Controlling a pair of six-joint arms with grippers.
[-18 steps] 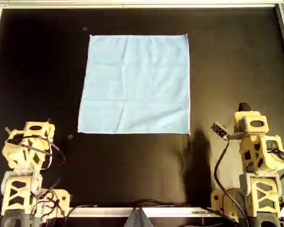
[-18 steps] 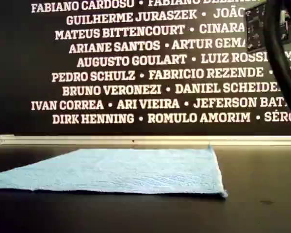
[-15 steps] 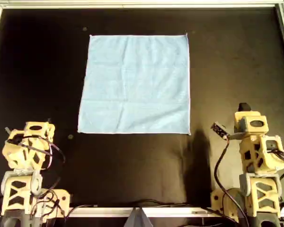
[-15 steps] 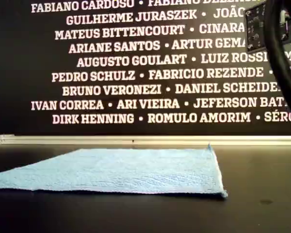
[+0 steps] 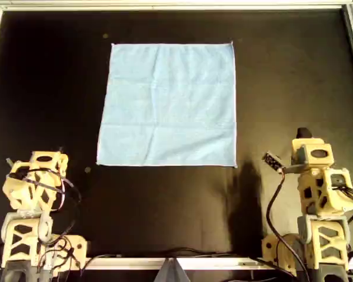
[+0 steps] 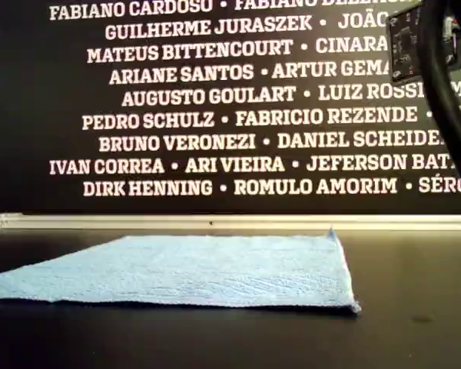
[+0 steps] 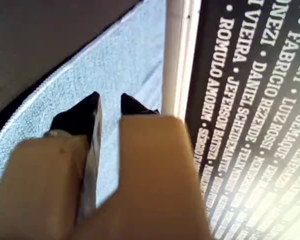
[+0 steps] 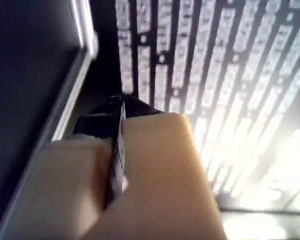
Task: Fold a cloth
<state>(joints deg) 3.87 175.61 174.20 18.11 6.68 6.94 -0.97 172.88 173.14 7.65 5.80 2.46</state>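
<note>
Two tan arms sit folded at the near edge of a black table (image 5: 47, 88), seen from above. One arm (image 5: 35, 200) is at the overhead view's lower left and the other arm (image 5: 317, 194) is at its lower right. The wrist views do not show which arm is which.

The cloth (image 5: 167, 106) is light blue and nearly square. It lies flat and spread open on the table, a little left of centre in the overhead view and towards the far side. Faint creases cross it. Its far edge runs close to the metal rail (image 5: 165, 6) that borders the table, and its near edge is well apart from both arms. Neither arm touches it.

In the exterior view, the cloth (image 6: 192, 269) lies low and flat. Its right corner sits well right of the middle of that view, and its left part runs off the view's left edge. Behind it stands a black wall (image 6: 230, 115) printed with white names. A dark cable (image 6: 438, 92) hangs at the exterior view's upper right.

The left gripper (image 7: 110, 102) has its black fingertips slightly parted, with a narrow gap between them and nothing in it. The cloth (image 7: 115, 65) lies beyond the tips. The right gripper (image 8: 117, 102) has its tips pressed together and empty, pointing at the rail and wall.
</note>
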